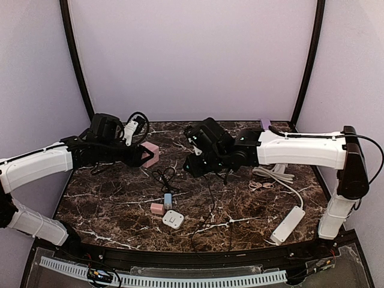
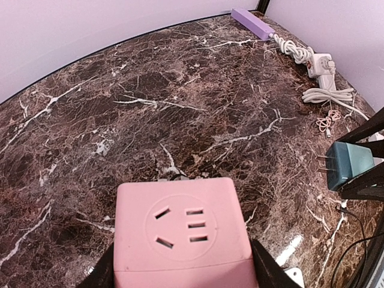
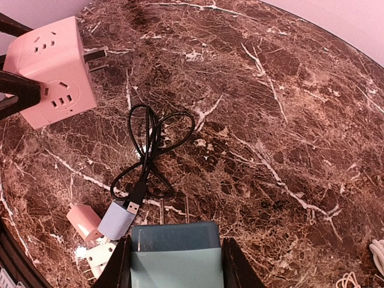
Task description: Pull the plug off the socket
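Note:
The pink cube socket [image 2: 183,240] is held between the black fingers [image 2: 267,270] of my left gripper [image 2: 183,273], which is shut on its two sides; an empty outlet face points at the camera. From above, the socket [image 1: 150,153] sits at the back left of the marble table. My right gripper [image 3: 174,267] is shut on a teal plug [image 3: 174,249] whose two bare metal prongs stick out over the table. The plug [image 2: 345,165] hangs well apart from the socket [image 3: 54,66], to its right.
On the table below the plug lie a looped black USB cable [image 3: 150,144], a lavender adapter [image 3: 117,219], a small flat pink block [image 3: 84,221] and a white adapter [image 1: 173,219]. A long white power strip [image 1: 288,223] and coiled white cable [image 2: 318,66] lie right. A purple strip [image 2: 252,23] sits at the back.

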Tool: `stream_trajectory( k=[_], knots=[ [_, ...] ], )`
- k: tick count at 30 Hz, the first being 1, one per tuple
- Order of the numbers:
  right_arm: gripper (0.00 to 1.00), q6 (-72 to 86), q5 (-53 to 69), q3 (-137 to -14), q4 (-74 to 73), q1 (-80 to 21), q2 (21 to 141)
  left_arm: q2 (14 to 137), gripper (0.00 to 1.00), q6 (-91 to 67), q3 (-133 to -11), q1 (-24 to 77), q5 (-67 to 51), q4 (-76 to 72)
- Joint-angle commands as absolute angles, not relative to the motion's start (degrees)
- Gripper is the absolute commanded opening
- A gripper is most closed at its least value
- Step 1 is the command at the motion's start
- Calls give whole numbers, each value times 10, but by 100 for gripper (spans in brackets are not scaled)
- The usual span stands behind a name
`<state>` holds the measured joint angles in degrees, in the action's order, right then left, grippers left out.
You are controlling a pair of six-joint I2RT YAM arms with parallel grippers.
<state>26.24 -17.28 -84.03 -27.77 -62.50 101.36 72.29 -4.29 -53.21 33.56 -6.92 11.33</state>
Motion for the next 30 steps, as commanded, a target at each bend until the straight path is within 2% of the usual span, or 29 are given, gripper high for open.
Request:
stream_trajectory(
  k=[1, 10, 20, 25, 30],
  knots=[
    [0, 273, -175, -838, -269, -623, 1013, 707, 1, -51, -538, 333, -68, 114],
    [0, 277, -100, -756, -155, -616, 1019, 702, 1, -74, -536, 333, -64, 115],
    [0, 282, -79, -757, -125, -637, 1097, 702, 1, -84, -530, 333, -64, 105],
    [6, 288, -69, -750, -106, -638, 1115, 697, 1, -114, -511, 333, -43, 98],
    [10, 277, -34, -766, -100, -639, 1147, 685, 1, -158, -441, 334, -45, 54]
  ],
)
